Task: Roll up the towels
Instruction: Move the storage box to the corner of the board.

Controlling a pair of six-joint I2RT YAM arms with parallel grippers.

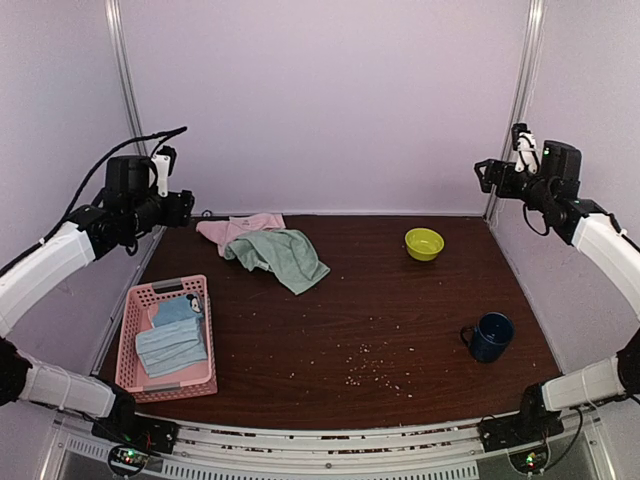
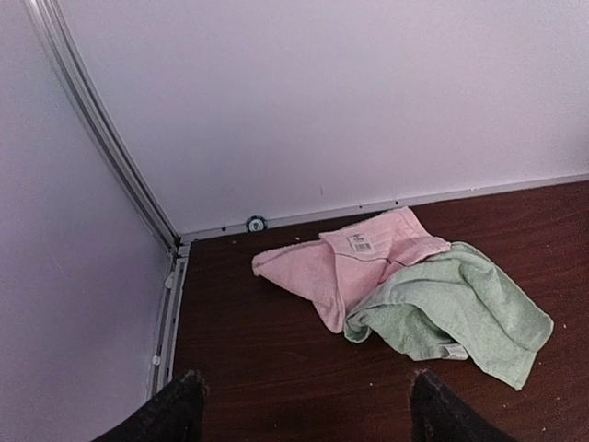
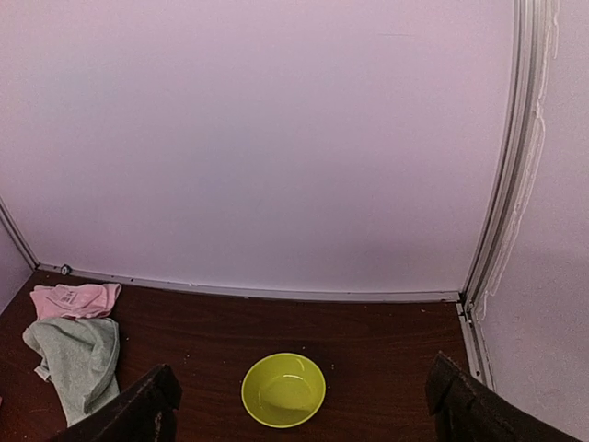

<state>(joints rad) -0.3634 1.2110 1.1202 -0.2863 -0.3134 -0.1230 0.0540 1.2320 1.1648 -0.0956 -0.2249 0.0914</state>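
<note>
The sage green towel (image 1: 280,256) lies crumpled at the back left of the table, partly over the pale pink towel (image 1: 238,228) behind it. Both show in the left wrist view, green (image 2: 460,313) and pink (image 2: 350,262), and small in the right wrist view, green (image 3: 78,364) and pink (image 3: 74,300). My left gripper (image 1: 182,205) is raised at the far left, open and empty, its fingertips (image 2: 175,410) short of the towels. My right gripper (image 1: 488,175) is raised at the far right, open and empty.
A pink basket (image 1: 133,330) at the front left holds folded blue-grey towels (image 1: 172,340). A yellow-green bowl (image 1: 424,243) sits at the back right, also in the right wrist view (image 3: 283,389). A dark blue mug (image 1: 490,337) stands front right. Crumbs (image 1: 365,365) dot the table.
</note>
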